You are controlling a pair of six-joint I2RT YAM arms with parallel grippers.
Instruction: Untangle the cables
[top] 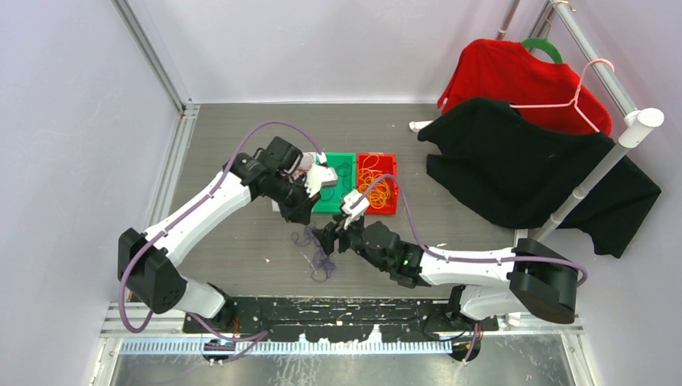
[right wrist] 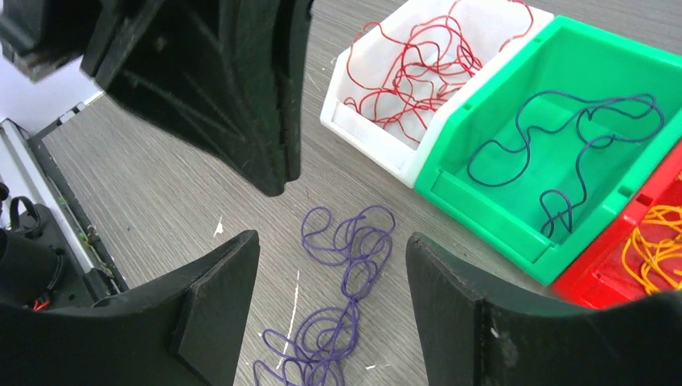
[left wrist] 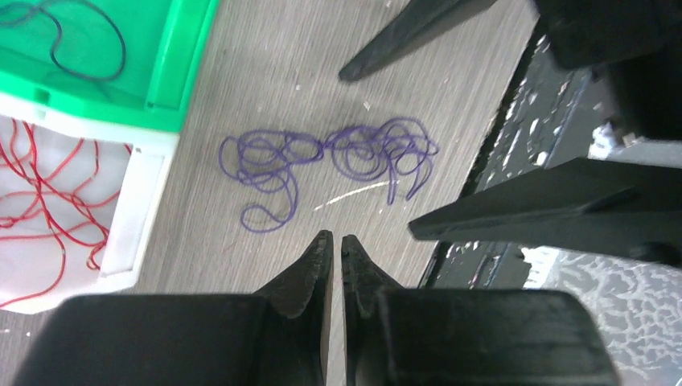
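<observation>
A dark purple cable (top: pixel 320 261) lies in two loose, joined clumps on the grey table, in front of three bins. My right gripper (right wrist: pixel 330 269) is open well above it, and the cable (right wrist: pixel 354 301) shows between the two fingers. My left gripper (left wrist: pixel 338 241) is shut and empty, well above the table beside the cable (left wrist: pixel 325 148). It also shows black in the right wrist view (right wrist: pixel 241 96). A red cable (right wrist: pixel 410 64) lies in the white bin (right wrist: pixel 366 141), a dark blue cable (right wrist: pixel 591 141) in the green bin (right wrist: pixel 482 205), and an orange cable (right wrist: pixel 655 241) in the red bin (right wrist: pixel 611 277).
The bins stand side by side behind the grippers: green (top: pixel 328 201), red (top: pixel 378 207). The left wrist hides most of the white one in the top view. A clothes rack (top: pixel 599 165) with a black garment (top: pixel 523 169) and a red one (top: pixel 515 76) fills the right side.
</observation>
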